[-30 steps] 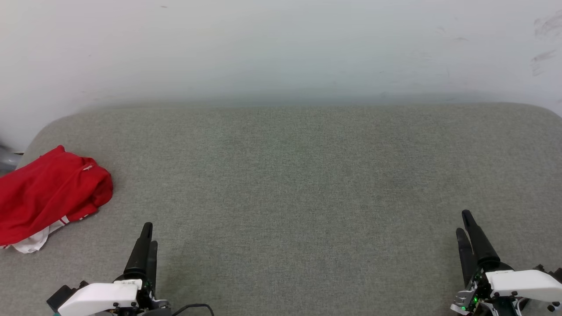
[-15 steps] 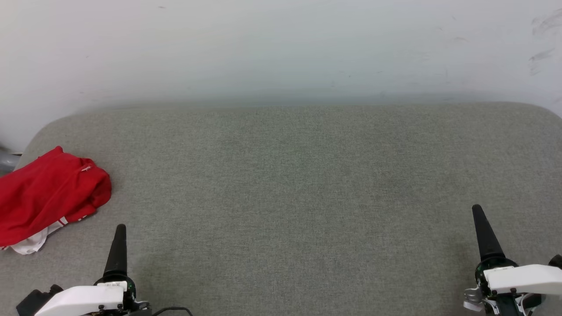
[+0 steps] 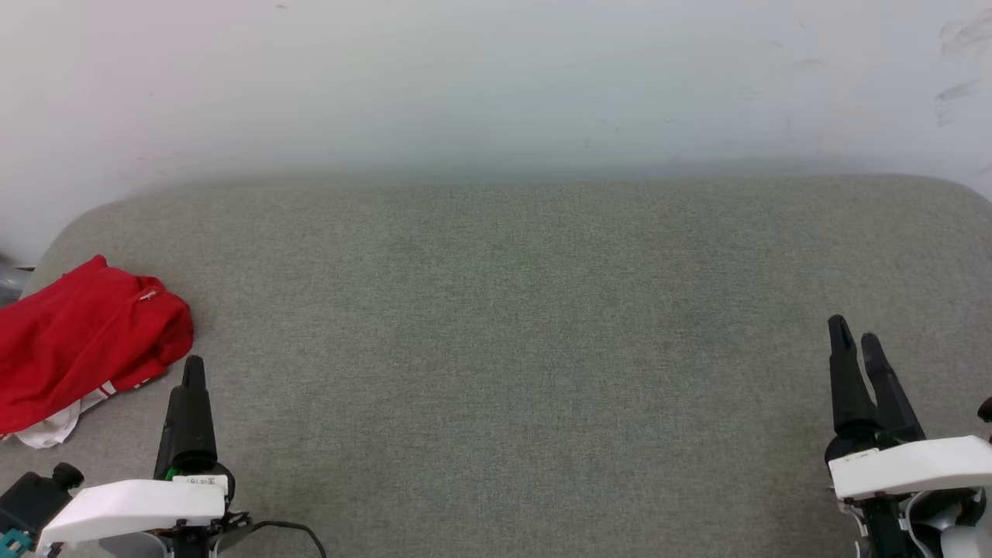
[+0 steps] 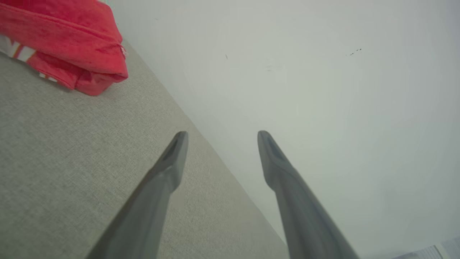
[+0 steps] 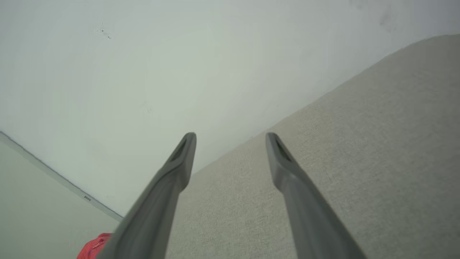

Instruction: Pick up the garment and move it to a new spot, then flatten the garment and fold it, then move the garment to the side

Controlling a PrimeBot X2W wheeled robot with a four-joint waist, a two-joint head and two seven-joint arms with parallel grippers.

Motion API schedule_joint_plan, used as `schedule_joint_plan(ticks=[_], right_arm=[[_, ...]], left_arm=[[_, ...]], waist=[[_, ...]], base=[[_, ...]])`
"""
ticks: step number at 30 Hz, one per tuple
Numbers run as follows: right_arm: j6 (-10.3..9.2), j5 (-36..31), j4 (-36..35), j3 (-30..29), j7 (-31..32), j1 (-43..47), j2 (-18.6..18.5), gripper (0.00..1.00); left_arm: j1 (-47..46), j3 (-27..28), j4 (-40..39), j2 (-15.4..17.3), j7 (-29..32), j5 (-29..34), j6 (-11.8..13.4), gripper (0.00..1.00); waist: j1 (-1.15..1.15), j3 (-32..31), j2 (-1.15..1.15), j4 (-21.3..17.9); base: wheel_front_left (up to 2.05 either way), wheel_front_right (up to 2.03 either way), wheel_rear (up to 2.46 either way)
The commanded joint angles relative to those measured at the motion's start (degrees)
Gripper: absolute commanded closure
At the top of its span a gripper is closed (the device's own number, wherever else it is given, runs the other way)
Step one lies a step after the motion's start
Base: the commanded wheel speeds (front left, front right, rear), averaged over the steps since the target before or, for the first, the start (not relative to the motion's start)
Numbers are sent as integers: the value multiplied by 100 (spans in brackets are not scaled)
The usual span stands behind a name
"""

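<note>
At the left edge of the grey, fabric-covered table point(image 3: 511, 325), the garment point(image 3: 85, 333) lies in a loose red heap, with a white sleeve point(image 3: 48, 430) and a strip of striped trim point(image 3: 112, 387) showing along its near side. Part of it is cut off by the head view's border. Its long axis runs on a slant from near left toward far right, where it ends in a rounded bulge. The left tool point(image 3: 192, 368) is poised just beside the near corner of that bulge, pointing away from the robot, so the heap lies to its left and slightly ahead. The head view shows this tool edge-on. The left wrist view shows its two fingers point(image 4: 169, 169) clearly parted with nothing between them, and the red cloth up at the left. The right tool point(image 3: 852, 332) stands at the table's opposite side, well apart from the garment, its fingers also spread and empty. Bare grey cloth lies between the two tools, with a pale wall point(image 3: 496, 85) behind. The pick-up appears not yet begun. The left arm is much the nearer, and reaching the heap would likely mean swinging left and down onto that bulge.
</note>
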Motion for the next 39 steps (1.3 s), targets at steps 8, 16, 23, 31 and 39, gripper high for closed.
schedule_joint_plan(ticks=[8, 16, 23, 31, 39], right_arm=[[1, -1223, -430, 180, -199, -86, 0, 0], [0, -2125, -586, 324, -328, -59, 1, 0], [0, -2792, -699, 369, -440, -39, 1, 0], [0, -3369, -692, 400, -559, 36, 2, 0], [0, -3967, -513, 484, -674, 66, 3, 0]], left_arm=[[104, -261, -603, 16, -203, 968, -37, 0], [230, -629, -934, 15, -338, 2002, 170, 0], [294, -1033, -1151, 15, -449, 3104, 411, 0], [360, -1409, -1166, 87, -570, 3817, 655, 0], [383, -1864, -1137, 324, -681, 4367, 952, 0]], waist=[[0, 10, 0, -12], [0, 22, 0, -21], [0, 47, 0, -29], [0, 68, 0, -40], [0, 80, 0, -50]], base=[[0, 0, 0], [0, 0, 0], [0, 0, 0], [0, 0, 0], [0, 0, 0]])
